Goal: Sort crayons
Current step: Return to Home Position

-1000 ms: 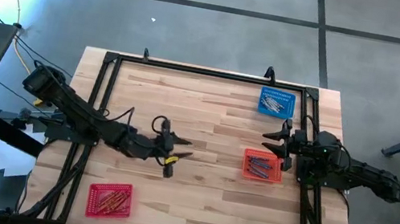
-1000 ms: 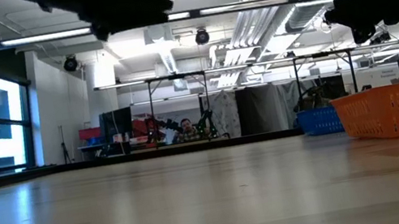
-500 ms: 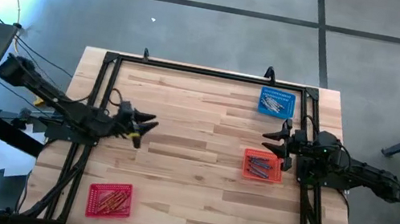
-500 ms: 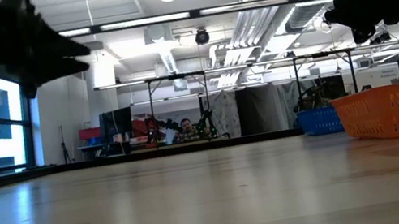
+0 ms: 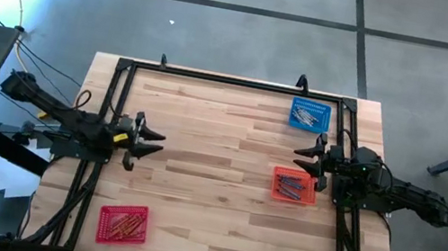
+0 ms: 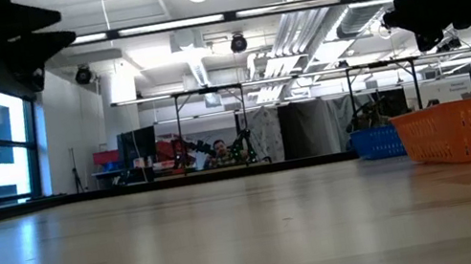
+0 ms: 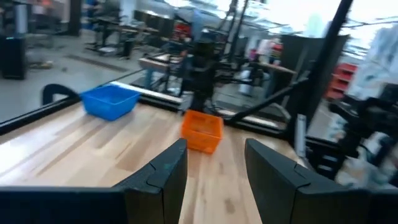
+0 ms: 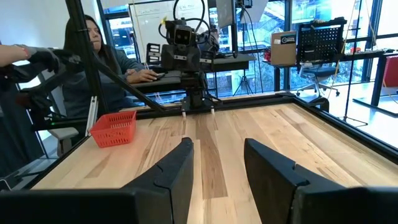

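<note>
Near-left corner of the worktop [image 5: 211, 205]: red basket [image 5: 101, 231] holding red-orange crayons [image 5: 124, 221]. Midway along the right edge: orange basket [image 5: 275, 193] holding blue-grey crayons [image 5: 291, 185]. Slightly farther, the left gripper [image 7: 214, 148] hovers at the left edge, fingers apart, nothing held. The right gripper [image 8: 217, 146] waits at the right edge just beyond the orange basket, likewise spread and empty. Far-right corner: blue basket [image 5: 328, 111] holding grey crayons [image 5: 306, 115]. Every crayon in view lies in a basket.

Assessment: sorting appears finished. Homing the left arm calls for a raised, level retreat toward its base, away from the red basket.

No brand, label or writing is legible.
</note>
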Action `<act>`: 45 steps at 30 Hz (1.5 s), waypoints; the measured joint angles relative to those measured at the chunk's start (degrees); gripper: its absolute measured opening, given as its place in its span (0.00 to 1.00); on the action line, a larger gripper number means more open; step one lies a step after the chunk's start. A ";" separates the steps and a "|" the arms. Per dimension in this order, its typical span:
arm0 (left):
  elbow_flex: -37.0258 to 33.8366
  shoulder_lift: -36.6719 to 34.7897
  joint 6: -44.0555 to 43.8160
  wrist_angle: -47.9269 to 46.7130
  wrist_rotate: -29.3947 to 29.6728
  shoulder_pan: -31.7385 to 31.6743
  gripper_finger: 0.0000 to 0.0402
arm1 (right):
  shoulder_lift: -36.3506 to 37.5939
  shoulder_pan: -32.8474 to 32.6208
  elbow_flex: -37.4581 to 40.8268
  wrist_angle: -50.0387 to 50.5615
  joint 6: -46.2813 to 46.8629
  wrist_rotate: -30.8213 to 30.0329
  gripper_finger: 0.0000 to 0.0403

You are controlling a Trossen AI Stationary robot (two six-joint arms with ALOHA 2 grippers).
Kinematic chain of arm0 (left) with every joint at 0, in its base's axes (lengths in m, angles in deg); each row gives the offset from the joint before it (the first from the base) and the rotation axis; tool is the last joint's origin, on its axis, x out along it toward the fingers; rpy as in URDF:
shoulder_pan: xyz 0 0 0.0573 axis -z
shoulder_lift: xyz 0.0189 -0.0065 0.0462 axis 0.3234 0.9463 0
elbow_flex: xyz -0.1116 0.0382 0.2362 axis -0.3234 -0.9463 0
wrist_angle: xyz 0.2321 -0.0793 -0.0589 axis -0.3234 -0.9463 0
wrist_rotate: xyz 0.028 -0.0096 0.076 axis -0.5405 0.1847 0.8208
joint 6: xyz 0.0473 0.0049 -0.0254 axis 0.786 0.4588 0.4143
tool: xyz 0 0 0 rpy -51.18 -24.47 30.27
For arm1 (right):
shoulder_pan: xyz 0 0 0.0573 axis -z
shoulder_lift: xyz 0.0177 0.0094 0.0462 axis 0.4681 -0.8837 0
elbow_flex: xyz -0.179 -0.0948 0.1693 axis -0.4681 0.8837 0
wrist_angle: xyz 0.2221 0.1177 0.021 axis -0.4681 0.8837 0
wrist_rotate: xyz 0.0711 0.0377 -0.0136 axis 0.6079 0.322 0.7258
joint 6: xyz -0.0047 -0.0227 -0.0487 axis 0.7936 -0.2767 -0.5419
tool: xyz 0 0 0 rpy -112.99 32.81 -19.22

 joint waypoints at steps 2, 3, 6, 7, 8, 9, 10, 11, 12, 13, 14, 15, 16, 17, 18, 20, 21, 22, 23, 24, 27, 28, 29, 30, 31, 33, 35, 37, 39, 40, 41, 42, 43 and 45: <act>0.00 -1.90 0.42 -1.71 -2.20 -0.01 0.37 | 0.00 -0.01 0.00 0.01 0.00 0.01 0.34; 0.00 -3.06 0.42 -2.88 -3.03 -0.02 0.37 | 0.00 -0.01 0.00 0.01 0.00 -0.01 0.34; 0.00 -6.10 0.48 -5.77 -3.25 -0.02 0.37 | 0.00 0.00 0.00 0.01 0.00 0.00 0.34; 0.00 -6.81 0.74 -6.73 -3.25 -0.02 0.37 | 0.00 -0.01 0.00 0.01 0.00 0.01 0.34; 0.03 -7.41 0.95 -8.02 -3.27 -0.04 0.37 | 0.00 -0.01 0.00 0.00 0.00 0.00 0.34; 0.00 -8.04 1.05 -9.23 -3.26 -0.04 0.37 | 0.00 -0.01 0.00 0.01 0.00 0.01 0.34; 0.00 -8.59 1.17 -9.97 -3.27 -0.04 0.37 | 0.00 -0.01 0.00 0.01 0.00 -0.01 0.34; 0.00 -9.21 1.34 -10.77 -3.28 -0.04 0.37 | 0.00 -0.01 0.00 0.01 0.00 0.00 0.34; 0.00 -9.92 1.37 -11.50 -3.27 -0.04 0.37 | 0.00 0.00 0.00 0.00 0.00 0.00 0.34; 0.00 -10.59 1.37 -11.85 -3.30 -0.04 0.37 | 0.00 -0.01 0.00 0.00 0.00 0.00 0.34; 0.00 -11.25 1.39 -12.11 -3.50 -0.04 0.37 | 0.00 0.01 0.00 0.01 0.00 -0.01 0.34; 0.00 -11.81 1.41 -12.26 -4.01 -0.04 0.37 | 0.00 -0.01 0.00 -0.01 0.00 -0.01 0.34; 0.00 -12.41 1.40 -12.59 -4.55 -0.04 0.37 | 0.00 0.01 0.00 0.01 0.00 -0.01 0.34; 0.00 -13.16 1.40 -13.30 -5.27 -0.04 0.37 | 0.00 -0.01 0.00 0.01 0.00 0.01 0.34; 0.00 -14.03 1.38 -14.08 -6.00 -0.04 0.37 | 0.00 -0.01 0.00 -0.01 0.00 0.01 0.34; 0.00 -15.85 0.99 -15.28 -6.68 -0.02 0.37 | 0.00 0.00 0.00 -0.01 0.00 0.00 0.34; 0.00 -16.52 0.91 -15.69 -6.93 -0.02 0.37 | 0.00 0.00 0.00 0.00 0.00 0.00 0.34; 0.00 -17.21 0.88 -16.55 -7.35 -0.02 0.37 | 0.00 0.01 0.00 0.01 0.00 0.01 0.34; 0.00 -18.01 0.91 -17.48 -7.76 -0.02 0.37 | 0.00 0.00 0.00 0.00 0.00 -0.01 0.34; -0.10 -18.96 0.93 -18.04 -8.20 -0.02 0.37 | 0.00 0.01 0.00 0.01 0.00 0.01 0.34; -2.09 -22.16 1.08 -16.79 -9.66 0.00 0.37 | 0.00 0.00 0.00 0.00 0.00 0.00 0.34; -3.06 -22.16 1.06 -15.74 -10.35 0.01 0.37 | 0.00 0.01 0.00 -0.01 0.00 -0.01 0.34; -4.01 -22.10 0.96 -14.91 -10.97 0.02 0.37 | 0.00 0.00 0.00 -0.02 0.00 0.01 0.34; -4.67 -22.06 0.96 -14.32 -12.15 0.02 0.37 | 0.00 0.01 0.00 0.00 0.00 0.00 0.34; -4.85 -22.06 1.00 -13.41 -13.46 0.02 0.37 | 0.00 0.01 0.00 -0.01 0.00 -0.01 0.34; -5.25 -22.13 1.00 -11.51 -15.23 0.02 0.37 | 0.00 0.01 0.00 0.00 0.00 0.01 0.34; -5.72 -22.11 0.98 -12.15 -16.56 0.02 0.37 | 0.00 0.01 0.00 -0.01 0.00 0.01 0.34; -5.72 -22.10 0.98 -11.89 -17.92 0.02 0.37 | 0.00 0.01 0.00 -0.01 0.00 0.01 0.34; -5.61 -22.07 0.98 -11.95 -18.15 0.02 0.37 | 0.00 0.01 0.00 -0.01 0.00 0.01 0.34; -5.61 -21.89 0.96 -12.64 -17.94 0.02 0.37 | 0.00 0.01 0.00 -0.01 0.00 0.01 0.34; -5.61 -21.53 0.90 -13.40 -17.70 0.02 0.37 | 0.00 0.01 0.00 -0.01 0.00 0.01 0.34; -5.63 -21.33 0.70 -14.60 -17.61 0.02 0.37 | 0.00 0.01 0.00 -0.01 0.00 0.01 0.34; -5.63 -21.04 -0.09 -15.56 -17.54 0.02 0.37 | 0.00 0.01 0.00 -0.01 0.00 0.01 0.34; -5.66 -20.27 -1.64 -16.37 -18.00 0.02 0.37 | 0.00 0.01 0.00 -0.01 0.00 0.01 0.34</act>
